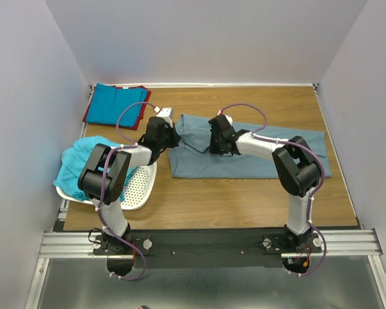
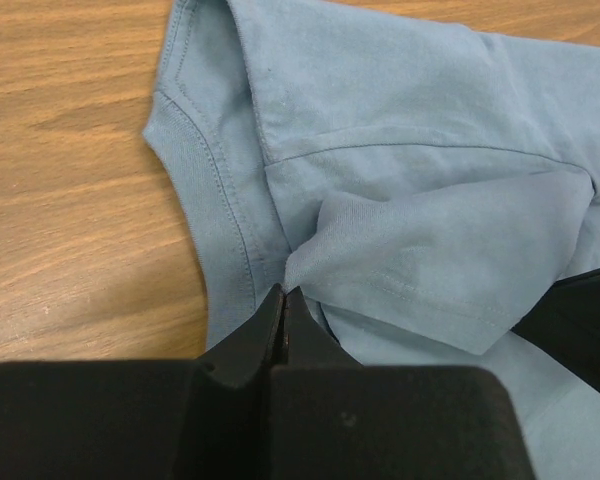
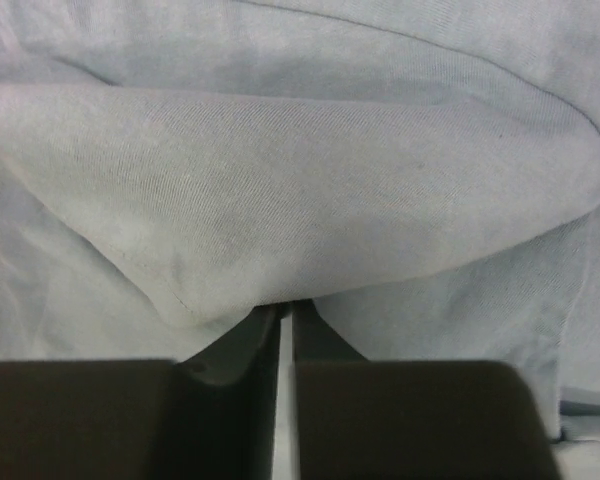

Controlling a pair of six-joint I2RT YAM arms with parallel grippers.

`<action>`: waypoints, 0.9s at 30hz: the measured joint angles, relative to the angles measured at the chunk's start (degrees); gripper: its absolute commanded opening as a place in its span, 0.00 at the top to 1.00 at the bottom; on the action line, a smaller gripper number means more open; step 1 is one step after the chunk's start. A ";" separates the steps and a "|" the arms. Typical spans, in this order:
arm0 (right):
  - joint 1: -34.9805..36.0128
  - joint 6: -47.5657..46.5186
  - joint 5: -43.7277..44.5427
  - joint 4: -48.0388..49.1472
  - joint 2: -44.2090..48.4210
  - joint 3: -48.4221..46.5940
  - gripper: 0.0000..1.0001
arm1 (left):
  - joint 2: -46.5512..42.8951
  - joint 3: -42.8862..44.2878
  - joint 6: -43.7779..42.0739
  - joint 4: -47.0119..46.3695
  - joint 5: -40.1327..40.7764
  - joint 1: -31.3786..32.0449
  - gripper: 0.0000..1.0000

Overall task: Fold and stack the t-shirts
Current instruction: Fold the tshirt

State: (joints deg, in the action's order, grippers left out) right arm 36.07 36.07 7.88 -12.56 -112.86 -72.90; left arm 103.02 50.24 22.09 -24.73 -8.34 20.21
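The large grey-blue t-shirt (image 1: 206, 165) lies spread on the wooden table's middle. My left gripper (image 1: 171, 138) is at its left end by the collar (image 2: 194, 150), shut on a lifted fold of sleeve cloth (image 2: 420, 260); its tips (image 2: 283, 293) pinch the fold's corner. My right gripper (image 1: 217, 145) is over the shirt's left part, shut on a raised fold of the same shirt (image 3: 300, 200) at its tips (image 3: 287, 306). A bright blue shirt (image 1: 116, 104) lies folded on a red one (image 1: 141, 113) at the back left. A turquoise shirt (image 1: 83, 161) is heaped in the basket.
The white perforated basket (image 1: 139, 187) stands at the table's left front edge, beside my left arm. Grey walls close in the table on the left, back and right. Bare wood (image 1: 219, 199) lies in front of the grey-blue shirt.
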 measured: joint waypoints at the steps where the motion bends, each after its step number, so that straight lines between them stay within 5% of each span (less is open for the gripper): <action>1: 0.00 -0.15 0.02 0.02 0.00 0.00 0.98 | 0.00 0.00 0.02 -0.02 -0.09 0.00 1.00; 27: 0.26 -0.15 3.61 -3.72 9.73 3.43 0.99 | -9.01 -7.41 4.24 -2.05 -7.74 0.09 1.00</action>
State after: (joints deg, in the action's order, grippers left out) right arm 36.34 35.92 11.49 -16.27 -103.13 -69.47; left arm 94.02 42.83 26.33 -26.79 -16.08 20.29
